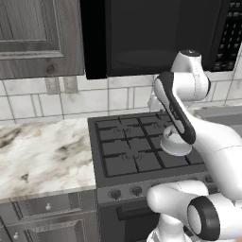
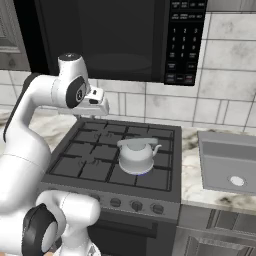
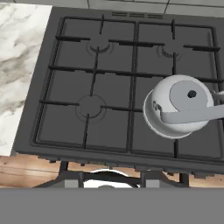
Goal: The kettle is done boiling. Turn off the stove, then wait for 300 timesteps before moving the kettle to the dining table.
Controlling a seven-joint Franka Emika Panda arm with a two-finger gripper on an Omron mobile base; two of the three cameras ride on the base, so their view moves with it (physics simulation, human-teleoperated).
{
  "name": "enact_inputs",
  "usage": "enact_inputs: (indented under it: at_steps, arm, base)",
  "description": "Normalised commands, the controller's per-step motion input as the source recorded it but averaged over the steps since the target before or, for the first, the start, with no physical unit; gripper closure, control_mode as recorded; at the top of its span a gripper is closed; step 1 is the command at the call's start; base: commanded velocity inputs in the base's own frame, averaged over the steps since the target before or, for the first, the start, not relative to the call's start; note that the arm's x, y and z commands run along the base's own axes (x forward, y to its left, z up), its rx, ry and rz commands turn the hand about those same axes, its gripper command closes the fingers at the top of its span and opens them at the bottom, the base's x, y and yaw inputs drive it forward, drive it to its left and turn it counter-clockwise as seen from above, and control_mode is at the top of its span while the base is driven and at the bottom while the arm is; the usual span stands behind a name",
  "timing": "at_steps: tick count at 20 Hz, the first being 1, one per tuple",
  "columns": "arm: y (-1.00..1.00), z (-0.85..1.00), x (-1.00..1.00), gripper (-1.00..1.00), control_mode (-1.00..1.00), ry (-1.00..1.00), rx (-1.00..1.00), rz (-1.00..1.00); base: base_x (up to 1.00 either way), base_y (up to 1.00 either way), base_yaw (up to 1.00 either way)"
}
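Observation:
The silver-grey kettle [image 2: 136,155] [image 3: 179,106] [image 1: 176,142] stands upright on the front right burner of the black stove [image 2: 90,155] [image 3: 92,78] [image 1: 127,151]. A faint blue glow shows under its base in the right base view. Round grey knobs [image 2: 136,205] [image 1: 115,193] line the stove's front. My gripper [image 2: 98,107] [image 3: 109,180] hangs high over the stove's left half, well apart from the kettle, pointing down. Its fingertips [image 3: 72,181] stand apart with nothing between them. The dining table is out of view.
A black microwave [image 2: 110,40] hangs right above the stove, close over the arm's wrist. Marble counter [image 1: 42,151] lies left of the stove. A sink [image 2: 230,160] is set in the counter on the right. Tiled wall [image 2: 220,85] is behind.

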Motion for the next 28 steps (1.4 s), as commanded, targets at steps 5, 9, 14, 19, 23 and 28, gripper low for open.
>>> enact_inputs:
  at_steps: [5,9,14,19,23,28]
  arm:
    - [0.0,0.0,-0.2,-1.0,-1.0,-0.02,0.0,0.0]
    - [-0.03,0.0,-0.38,-1.0,-1.0,-0.11,0.01,-0.04]
    - [-0.17,0.0,-0.43,-1.0,-1.0,-0.12,0.05,-0.04]
    - [-0.26,0.0,-0.38,-1.0,-1.0,-0.08,0.09,-0.04]
    - [-0.3,0.0,-0.32,-1.0,-1.0,-0.06,0.09,-0.02]
    - [-0.33,0.0,-0.4,-1.0,-1.0,-0.09,0.09,-0.03]
  base:
    - [0.0,0.0,0.0]
    - [0.0,0.0,0.0]
    - [0.0,0.0,0.0]
    - [0.0,0.0,0.0]
    - [0.0,0.0,0.0]
    - [0.0,0.0,0.0]
